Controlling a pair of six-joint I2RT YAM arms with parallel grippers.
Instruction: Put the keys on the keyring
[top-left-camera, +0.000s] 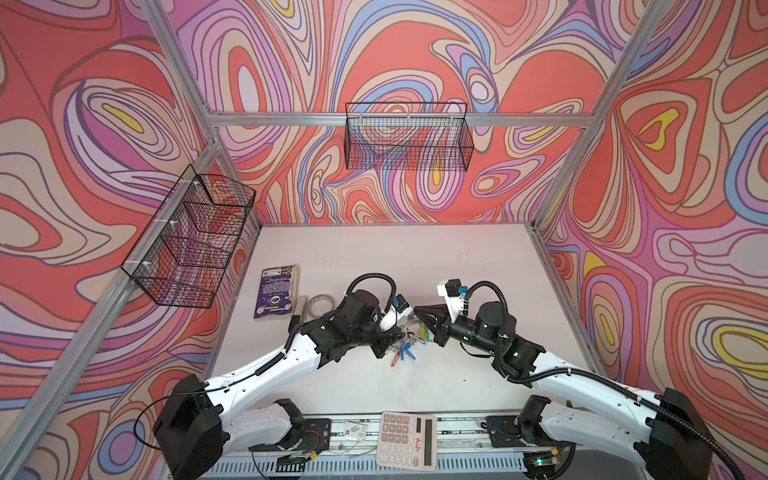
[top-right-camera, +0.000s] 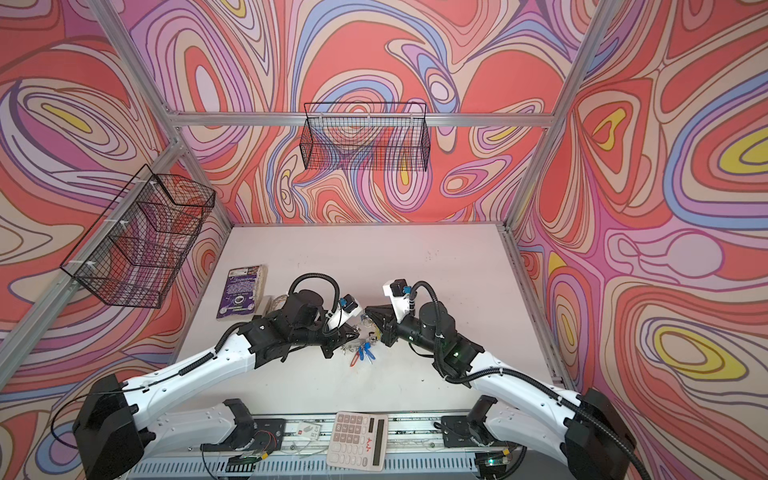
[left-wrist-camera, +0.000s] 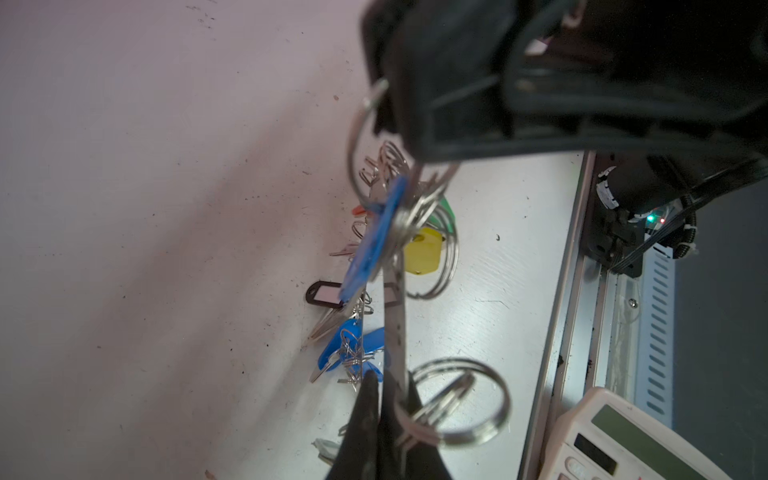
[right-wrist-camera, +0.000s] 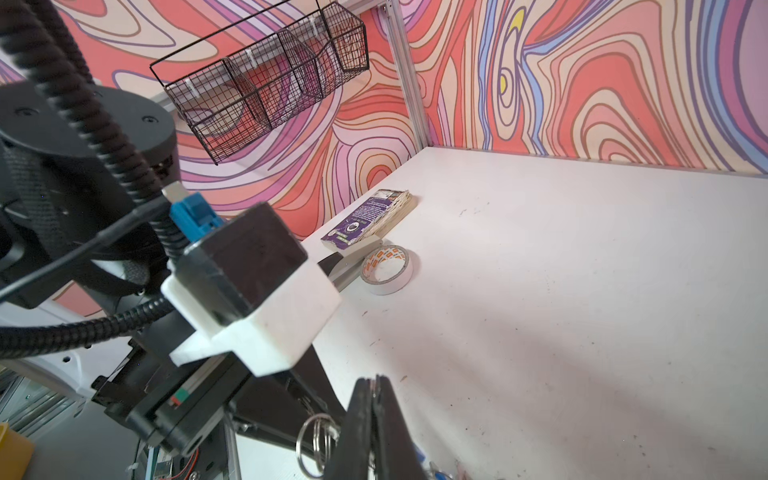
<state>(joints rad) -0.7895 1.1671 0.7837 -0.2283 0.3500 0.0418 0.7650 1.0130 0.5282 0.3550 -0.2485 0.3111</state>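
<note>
The left end effector (left-wrist-camera: 390, 390) is pressed together on the near edge of the keyring (left-wrist-camera: 395, 316). The keyring shows edge-on as a flat grey strip, held above the middle of the table (top-left-camera: 374, 257). A blue-tagged key (left-wrist-camera: 374, 241) and several split rings hang from its rim. The rest of the keys (top-left-camera: 403, 353) hang from the keyring in a tangled bunch just below and slightly nearer, with blue, red, yellow and black tags among them.

The right end effector (right-wrist-camera: 375, 384) is also pressed together. In the left wrist view it appears to pinch the opposite edge of the same keyring.

With both arms clamped on one stiff disc, any pull that does not match could twist it out of one thin-edged grip. The disc would then swing or drop onto the table with its keys. The dangling rings could also snag on a fingertip, or hook the other keys. The two end effectors sit very close together, so a small misjudged move could knock them into each other.

The compartmented wire basket (top-left-camera: 189, 245) on the left wall shows nothing inside it. Neither does the long wire basket (top-left-camera: 409, 141) on the far wall.
</note>
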